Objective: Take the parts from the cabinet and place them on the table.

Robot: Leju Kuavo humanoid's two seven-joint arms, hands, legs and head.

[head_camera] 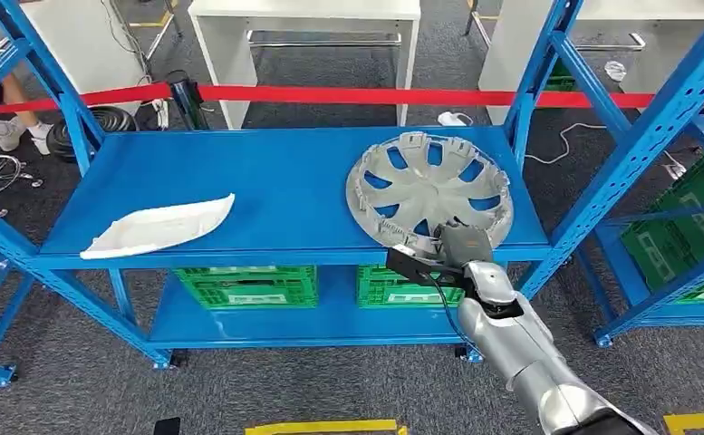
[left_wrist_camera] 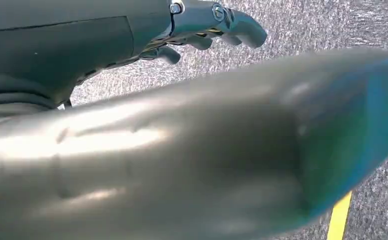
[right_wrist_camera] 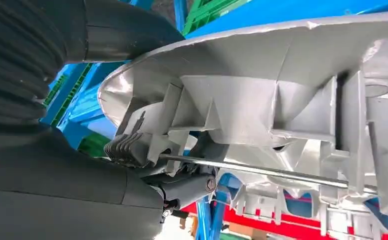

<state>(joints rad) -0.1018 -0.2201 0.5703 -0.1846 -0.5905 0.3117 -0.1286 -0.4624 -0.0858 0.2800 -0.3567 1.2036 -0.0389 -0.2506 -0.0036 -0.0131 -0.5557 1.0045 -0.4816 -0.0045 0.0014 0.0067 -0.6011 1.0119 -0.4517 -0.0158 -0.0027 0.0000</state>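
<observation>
While the hubcap [head_camera: 429,188] lies on the rack's [head_camera: 284,181] right side, the right hand [head_camera: 448,246] grips its near rim, so nothing is moved yet. A white panel [head_camera: 158,227] waits at the left; the left hand [left_wrist_camera: 206,27] hangs with fingers curled in, holding nothing.

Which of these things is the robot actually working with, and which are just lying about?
For the job:
- grey wheel cover on the blue shelf, with the right hand at its near rim
- white curved panel, further along the same shelf

Just lying about:
- green crates below
- red barrier tape
- white tables behind
</observation>
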